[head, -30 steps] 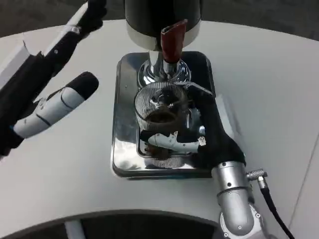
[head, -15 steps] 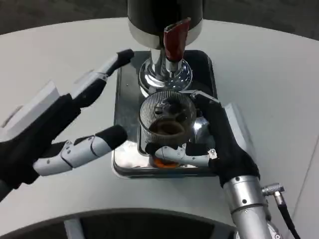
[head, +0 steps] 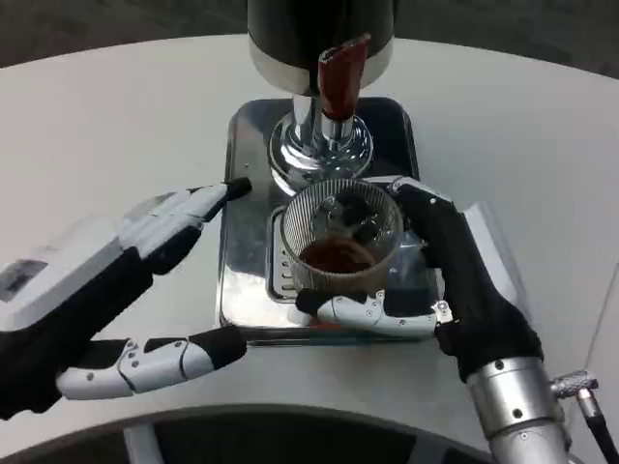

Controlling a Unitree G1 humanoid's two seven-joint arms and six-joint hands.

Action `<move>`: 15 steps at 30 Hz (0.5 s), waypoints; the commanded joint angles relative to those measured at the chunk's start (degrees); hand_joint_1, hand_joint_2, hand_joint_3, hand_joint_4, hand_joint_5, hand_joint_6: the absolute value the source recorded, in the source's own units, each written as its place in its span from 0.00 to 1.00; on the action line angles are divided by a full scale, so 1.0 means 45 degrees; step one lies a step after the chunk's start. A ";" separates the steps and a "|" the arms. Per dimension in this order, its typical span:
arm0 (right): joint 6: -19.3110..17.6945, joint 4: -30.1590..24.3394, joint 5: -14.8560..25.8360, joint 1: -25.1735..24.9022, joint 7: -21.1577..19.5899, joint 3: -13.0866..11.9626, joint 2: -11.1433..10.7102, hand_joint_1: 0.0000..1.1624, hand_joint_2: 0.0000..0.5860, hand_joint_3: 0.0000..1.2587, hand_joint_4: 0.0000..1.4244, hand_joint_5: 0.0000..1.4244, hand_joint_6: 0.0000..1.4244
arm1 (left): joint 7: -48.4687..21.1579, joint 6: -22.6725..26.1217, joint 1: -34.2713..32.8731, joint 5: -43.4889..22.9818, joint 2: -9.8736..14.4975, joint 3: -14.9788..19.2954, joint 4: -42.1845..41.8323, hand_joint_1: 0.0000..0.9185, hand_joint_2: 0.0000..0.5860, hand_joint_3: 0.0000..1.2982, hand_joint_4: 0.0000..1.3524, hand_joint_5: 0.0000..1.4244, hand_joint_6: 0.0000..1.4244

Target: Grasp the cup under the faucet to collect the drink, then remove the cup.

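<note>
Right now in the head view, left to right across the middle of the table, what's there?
Left hand with white back and black-tipped fingers → ribbed clear glass cup holding dark drink, above the shiny metal drip tray → right hand gripping the cup.

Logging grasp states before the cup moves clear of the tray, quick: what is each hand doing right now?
Left hand: open, holding nothing.
Right hand: holding the cup.
</note>
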 commanded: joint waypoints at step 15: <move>0.0882 -0.3387 0.0024 0.1702 0.0963 0.0191 0.0032 0.95 0.17 0.54 0.61 0.67 0.95 | 0.2012 0.1248 0.2767 0.4501 -0.0553 0.1026 -0.1888 0.00 0.14 0.00 0.00 0.00 0.00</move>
